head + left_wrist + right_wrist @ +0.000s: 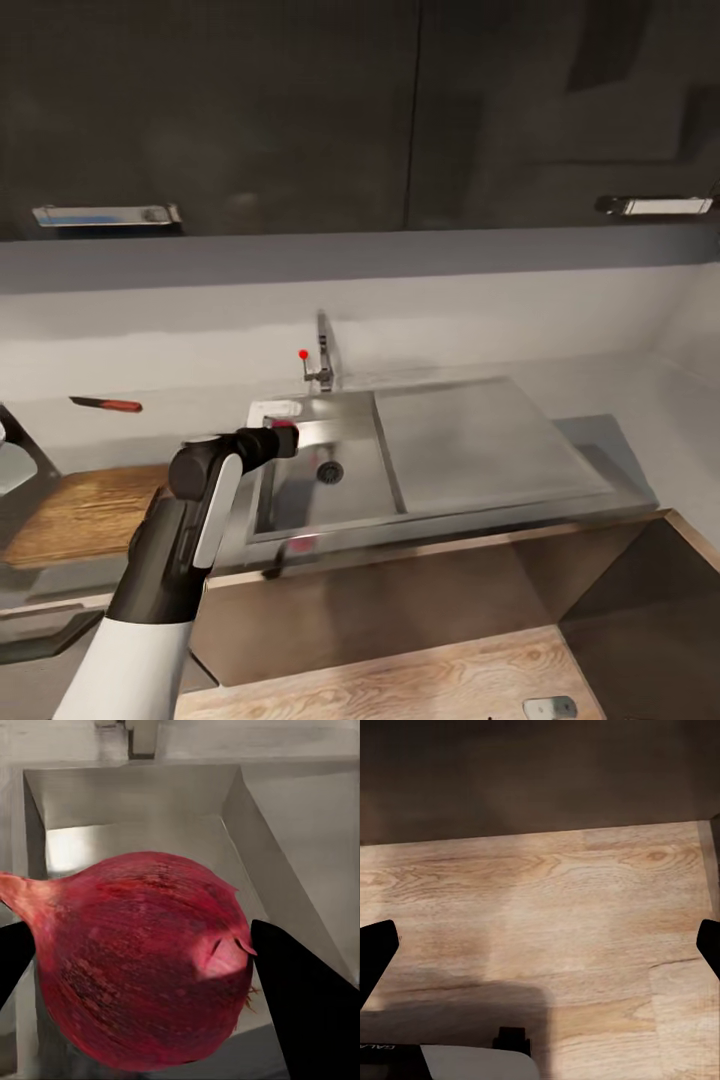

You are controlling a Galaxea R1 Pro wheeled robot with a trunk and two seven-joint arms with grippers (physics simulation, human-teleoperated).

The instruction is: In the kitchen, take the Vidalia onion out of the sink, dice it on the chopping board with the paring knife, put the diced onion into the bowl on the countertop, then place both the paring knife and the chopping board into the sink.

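A dark red onion (142,960) sits between the two black fingers (300,997) of my left gripper (135,945), which is shut on it above the grey sink basin (150,832). In the head view my left gripper (283,440) hangs over the left edge of the sink (345,490), near the round drain (330,471). A white bowl (275,410) stands at the far left edge of the view on the countertop (190,425). The wooden chopping board (85,510) lies to the left. The red-handled paring knife (105,404) lies by the wall. My right gripper (540,952) is open over a wooden floor (555,892).
The chrome tap (323,355) with its red-tipped lever (303,354) rises behind the basin. The flat drainboard (480,440) spreads to the right. Dark wall cabinets (300,110) hang above. A dark object (15,455) sits at the left edge of the counter.
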